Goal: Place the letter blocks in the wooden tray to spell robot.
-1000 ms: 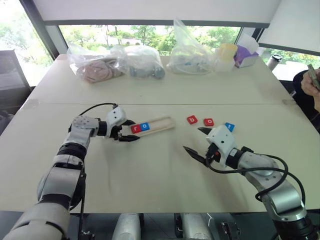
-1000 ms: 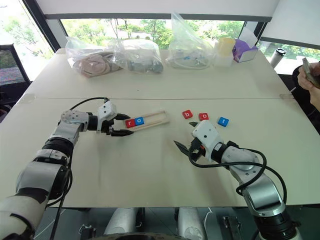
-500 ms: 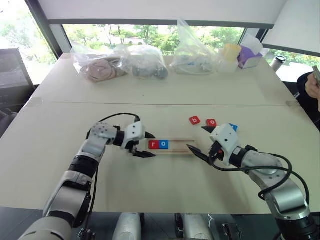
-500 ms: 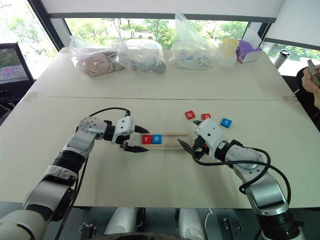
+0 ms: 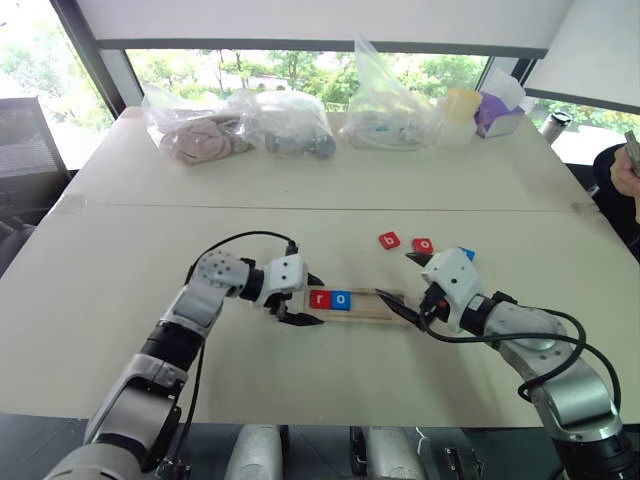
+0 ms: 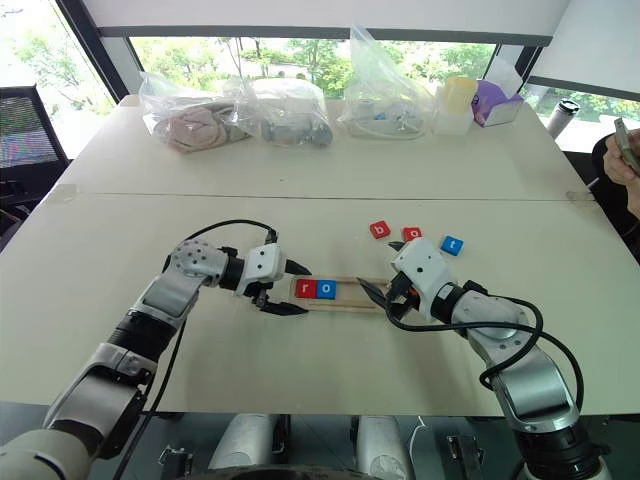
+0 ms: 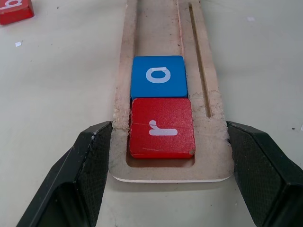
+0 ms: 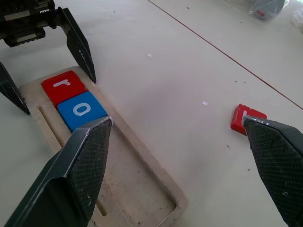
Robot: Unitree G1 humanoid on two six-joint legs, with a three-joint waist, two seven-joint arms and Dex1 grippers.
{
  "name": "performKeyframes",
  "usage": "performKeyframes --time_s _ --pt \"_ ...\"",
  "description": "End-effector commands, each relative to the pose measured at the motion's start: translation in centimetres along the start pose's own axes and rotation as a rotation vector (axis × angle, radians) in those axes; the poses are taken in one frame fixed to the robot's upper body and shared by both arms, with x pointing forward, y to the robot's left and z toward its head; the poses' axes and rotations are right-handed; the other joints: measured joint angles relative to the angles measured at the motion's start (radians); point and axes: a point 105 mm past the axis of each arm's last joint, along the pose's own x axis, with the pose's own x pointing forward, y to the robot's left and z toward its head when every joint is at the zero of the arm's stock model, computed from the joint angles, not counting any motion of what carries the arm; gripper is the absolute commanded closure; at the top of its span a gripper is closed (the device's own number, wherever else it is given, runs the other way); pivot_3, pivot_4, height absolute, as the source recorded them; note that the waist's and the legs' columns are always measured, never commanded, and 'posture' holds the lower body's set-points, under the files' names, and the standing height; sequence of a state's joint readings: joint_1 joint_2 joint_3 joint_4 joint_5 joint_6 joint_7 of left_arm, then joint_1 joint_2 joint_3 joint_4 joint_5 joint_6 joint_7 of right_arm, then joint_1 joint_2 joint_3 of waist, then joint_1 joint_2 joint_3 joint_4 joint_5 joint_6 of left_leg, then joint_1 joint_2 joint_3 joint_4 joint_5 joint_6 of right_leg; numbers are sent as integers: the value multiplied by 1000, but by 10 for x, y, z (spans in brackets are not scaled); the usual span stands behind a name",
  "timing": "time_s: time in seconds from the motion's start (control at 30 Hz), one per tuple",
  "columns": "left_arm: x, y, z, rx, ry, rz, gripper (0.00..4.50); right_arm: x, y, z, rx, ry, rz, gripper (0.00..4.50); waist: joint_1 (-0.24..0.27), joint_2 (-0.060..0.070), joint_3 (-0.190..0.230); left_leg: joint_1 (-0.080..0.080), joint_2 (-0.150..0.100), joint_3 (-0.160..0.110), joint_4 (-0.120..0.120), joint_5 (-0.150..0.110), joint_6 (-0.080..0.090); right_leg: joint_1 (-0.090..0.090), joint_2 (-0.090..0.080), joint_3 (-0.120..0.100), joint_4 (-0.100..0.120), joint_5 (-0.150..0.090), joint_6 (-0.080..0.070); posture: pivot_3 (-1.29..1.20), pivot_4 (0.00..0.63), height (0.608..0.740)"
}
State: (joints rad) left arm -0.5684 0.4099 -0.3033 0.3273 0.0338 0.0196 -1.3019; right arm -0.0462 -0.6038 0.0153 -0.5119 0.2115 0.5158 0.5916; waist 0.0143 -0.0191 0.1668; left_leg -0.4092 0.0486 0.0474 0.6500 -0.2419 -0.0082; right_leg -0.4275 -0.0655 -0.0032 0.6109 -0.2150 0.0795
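The wooden tray (image 5: 378, 305) lies flat in front of me with a red "r" block (image 5: 320, 299) and a blue "o" block (image 5: 342, 300) at its left end. My left gripper (image 5: 312, 301) is shut on that end, one finger against each side rail (image 7: 120, 118). Over the tray's right end my right gripper (image 5: 394, 275) hangs open and holds nothing. Just beyond the tray, loose on the table, lie a red "b" block (image 5: 389, 240), a red "o" block (image 5: 423, 245) and a blue block (image 5: 467, 254) partly hidden behind the right gripper.
Several plastic bags (image 5: 290, 125) line the far side of the table, with a yellow cup (image 5: 452, 105) and a purple box (image 5: 495, 110) beside them. A person's hand (image 5: 628, 170) shows at the right edge. A seam (image 5: 150, 207) crosses the table beyond the blocks.
My left gripper has dragged the tray to the right and nearer, turning it from slanted to level; its right end now lies under the right gripper. The right arm kept still.
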Motion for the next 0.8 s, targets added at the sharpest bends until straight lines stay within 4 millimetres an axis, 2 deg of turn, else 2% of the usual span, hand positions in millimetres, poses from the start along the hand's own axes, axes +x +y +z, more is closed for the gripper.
performKeyframes --time_s 0.03,0.4,0.47,0.5,0.8 --pt "18 -21 -17 -62 66 -78 1371 -3 -5 12 -33 -42 -21 0 0 0 0 0 0 0 0 0 0 0 0 0 0 0 0 0 150 740" --pt "19 -26 -21 -98 77 -77 1371 0 -4 14 -35 -50 -13 0 0 0 0 0 0 0 0 0 0 0 0 0 0 0 0 0 150 740" --pt "18 -26 -23 -104 84 -78 304 0 -4 14 -35 -50 -12 0 0 0 0 0 0 0 0 0 0 0 0 0 0 0 0 0 150 740" --pt "18 -26 -25 -106 91 -77 29 0 -4 14 -35 -50 -12 0 -1 0 0 0 0 0 0 0 0 0 0 0 0 0 0 0 150 740" --pt "1 -25 -42 -135 143 -47 29 4 -4 16 -36 -55 -3 0 -6 0 0 0 1 0 -1 0 0 0 1 0 -1 0 0 0 150 740"
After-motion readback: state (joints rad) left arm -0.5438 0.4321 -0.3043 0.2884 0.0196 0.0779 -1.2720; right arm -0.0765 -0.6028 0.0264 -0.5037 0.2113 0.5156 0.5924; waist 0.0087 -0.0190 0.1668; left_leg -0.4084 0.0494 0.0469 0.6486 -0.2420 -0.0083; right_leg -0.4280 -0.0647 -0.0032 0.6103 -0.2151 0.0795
